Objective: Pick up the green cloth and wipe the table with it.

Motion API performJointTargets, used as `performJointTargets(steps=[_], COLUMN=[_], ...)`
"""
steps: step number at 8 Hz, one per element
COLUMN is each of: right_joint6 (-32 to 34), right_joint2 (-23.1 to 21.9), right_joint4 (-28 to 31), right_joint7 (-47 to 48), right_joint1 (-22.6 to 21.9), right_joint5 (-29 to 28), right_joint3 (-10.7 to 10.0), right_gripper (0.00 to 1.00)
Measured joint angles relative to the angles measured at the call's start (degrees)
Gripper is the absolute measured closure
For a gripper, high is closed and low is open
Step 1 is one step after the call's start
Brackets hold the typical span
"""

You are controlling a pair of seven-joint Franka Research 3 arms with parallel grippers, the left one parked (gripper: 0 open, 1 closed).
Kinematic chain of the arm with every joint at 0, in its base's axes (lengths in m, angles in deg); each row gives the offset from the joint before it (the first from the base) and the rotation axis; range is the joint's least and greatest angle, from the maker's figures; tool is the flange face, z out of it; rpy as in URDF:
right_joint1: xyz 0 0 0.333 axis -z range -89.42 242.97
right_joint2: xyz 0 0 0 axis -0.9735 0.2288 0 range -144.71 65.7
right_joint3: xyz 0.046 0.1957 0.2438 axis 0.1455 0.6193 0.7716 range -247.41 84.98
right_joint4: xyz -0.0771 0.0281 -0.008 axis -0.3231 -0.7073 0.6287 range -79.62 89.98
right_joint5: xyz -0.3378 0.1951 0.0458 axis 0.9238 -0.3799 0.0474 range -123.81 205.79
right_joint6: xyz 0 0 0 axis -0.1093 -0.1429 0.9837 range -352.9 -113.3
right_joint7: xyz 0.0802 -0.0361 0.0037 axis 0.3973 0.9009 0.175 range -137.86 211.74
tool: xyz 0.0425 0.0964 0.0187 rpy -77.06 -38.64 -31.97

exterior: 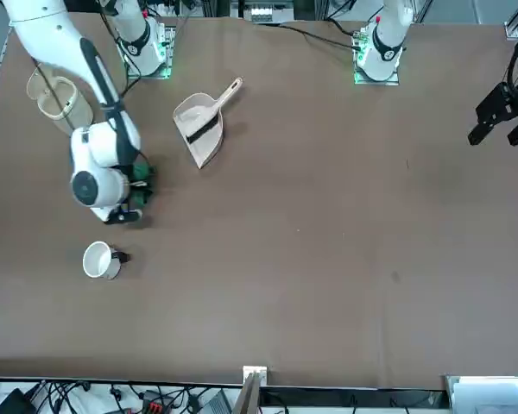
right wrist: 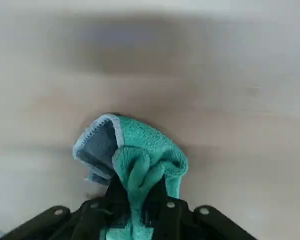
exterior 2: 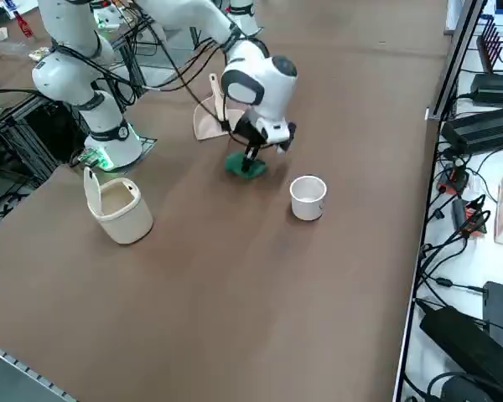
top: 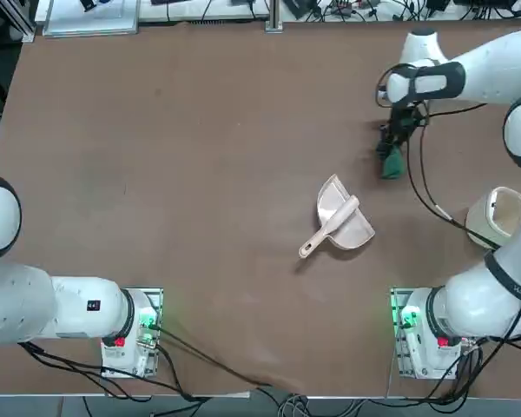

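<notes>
"Where is the green cloth just now?"

"In the right gripper, over the far right part of the brown table; the two fingers pinch the fabric between them, one on each side, and a bunched fold swells out beyond their tips; a grey-blue patch with a pale stitched edge shows beside the green."

"Does the cloth touch the tabletop?"

"It hangs low, down at the tabletop or just over it; I cannot tell which from here."

"And what lies around it?"

"The dustpan rests to the left of the cloth and nearer the robot; its handle points toward the near left, and a dark strip runs across its pale scoop; the white cup stands on the far side of the cloth, a little to the right, apart from it, with its open end up."

"Anything else on that side?"

"Yes, the cream bin; it stands at the right, nearer the robot than the cloth and well apart from the cup; the right arm reaches over the right side of the table, with dark cables looping along it."
</notes>
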Motion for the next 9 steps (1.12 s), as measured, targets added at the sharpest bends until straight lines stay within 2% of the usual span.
performJointTargets(steps=[1, 2, 3, 5, 7, 9], right_joint6=[-0.94, -1.07, -0.82, 0.30, 0.85, 0.02], right_joint2=[0.17, 0.31, 0.50, 0.66, 0.34, 0.37], right_joint4=[-0.54, -1.10, -1.12, -0.75, -0.37, -0.28], right_joint7=[3.92, 5.44, 4.56, -3.84, -13.46, -21.52], right_joint1=[-0.86, -1.59, -1.49, 0.87, 6.59, 15.20], right_joint5=[-0.80, -0.98, -0.93, 1.07, 7.77, 14.21], right_joint3=[1.42, 1.77, 1.59, -0.89, -4.28, -5.22], right_gripper=[0.84, 0.84, 0.84, 0.84, 0.84, 0.84])
